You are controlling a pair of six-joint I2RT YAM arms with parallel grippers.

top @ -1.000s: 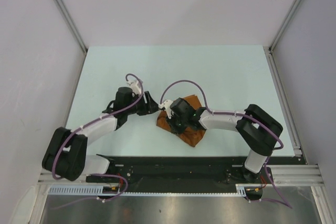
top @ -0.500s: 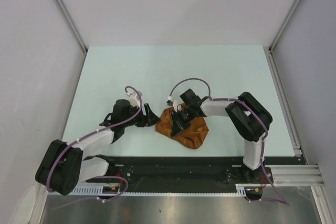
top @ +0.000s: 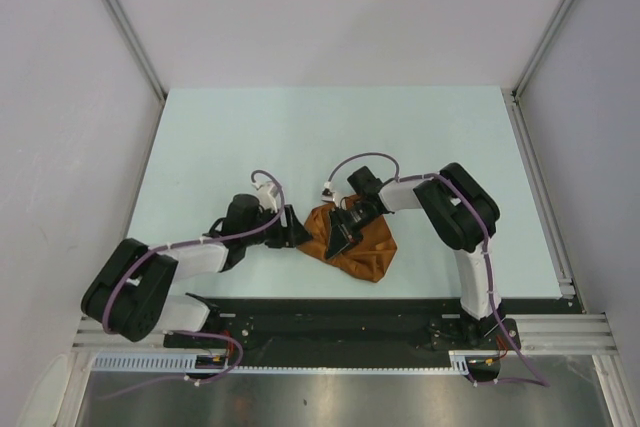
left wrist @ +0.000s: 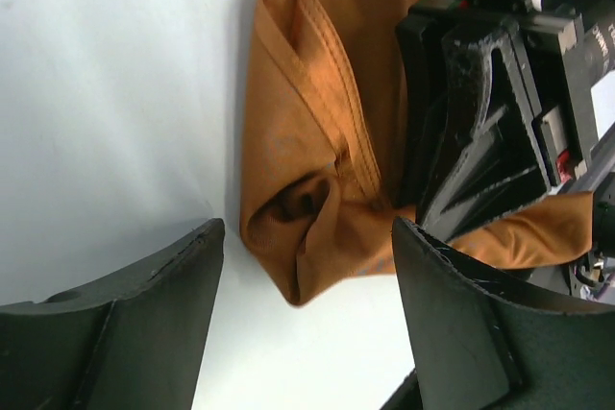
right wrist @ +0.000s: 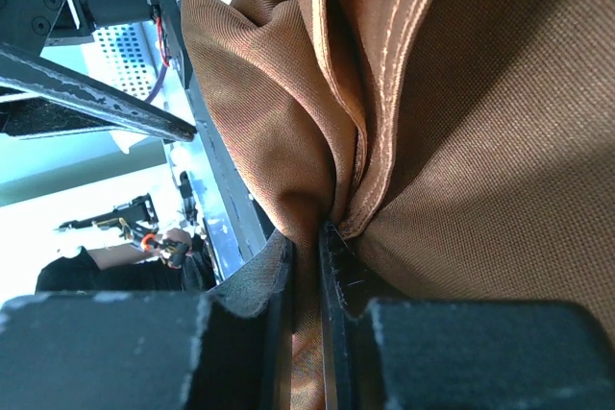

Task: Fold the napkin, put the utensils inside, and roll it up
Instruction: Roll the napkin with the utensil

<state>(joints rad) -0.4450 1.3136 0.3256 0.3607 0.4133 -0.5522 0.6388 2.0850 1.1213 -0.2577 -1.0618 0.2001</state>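
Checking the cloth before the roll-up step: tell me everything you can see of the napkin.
The napkin is a rust-orange woven cloth with a stitched hem. It is bunched into a crumpled, loosely folded heap on the pale table, toward its near edge. The right gripper is shut on a pinched fold of it. The left gripper stands open, with its jaws on either side of a puckered corner, not gripping it.

The top view looks steeply down from above and behind the arm bases, over the whole counter (top: 300,127). Each wrist view sits close behind the left hand (left wrist: 307,228) or right hand (right wrist: 307,234); all three share the napkin (top: 365,247).
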